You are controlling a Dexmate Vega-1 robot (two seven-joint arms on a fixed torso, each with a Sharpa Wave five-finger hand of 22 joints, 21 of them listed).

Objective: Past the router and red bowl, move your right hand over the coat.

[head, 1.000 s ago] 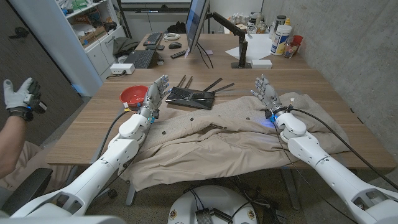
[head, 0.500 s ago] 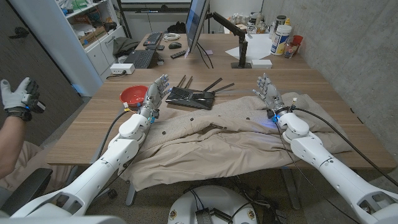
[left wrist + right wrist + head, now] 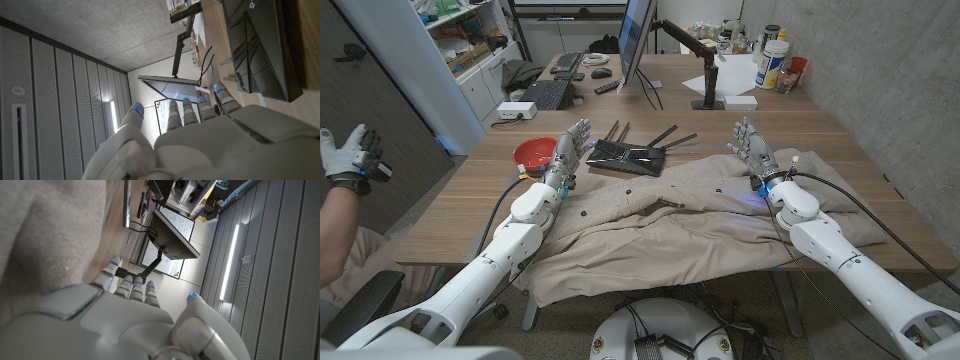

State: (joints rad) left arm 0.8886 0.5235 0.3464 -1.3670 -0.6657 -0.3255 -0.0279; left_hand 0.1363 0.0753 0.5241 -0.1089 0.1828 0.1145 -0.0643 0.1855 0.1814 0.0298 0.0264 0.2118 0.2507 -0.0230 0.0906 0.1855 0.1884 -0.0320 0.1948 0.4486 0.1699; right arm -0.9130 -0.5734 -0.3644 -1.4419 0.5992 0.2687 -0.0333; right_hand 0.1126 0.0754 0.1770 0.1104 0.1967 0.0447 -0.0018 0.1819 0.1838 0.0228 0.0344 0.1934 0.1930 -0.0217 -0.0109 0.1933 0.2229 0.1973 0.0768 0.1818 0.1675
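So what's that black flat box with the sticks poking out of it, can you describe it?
That is the router, a flat black plastic-looking slab lying on the wooden table just beyond the beige coat. Several thin black antennas fan out from its far edge, lying low rather than upright. The red bowl sits to its left, and the left hand stands between them, not touching the router.

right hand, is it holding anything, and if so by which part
Nothing is held. The right hand has its fingers extended and apart at the far edge of the coat, gripping no fabric. The left hand holds nothing either.
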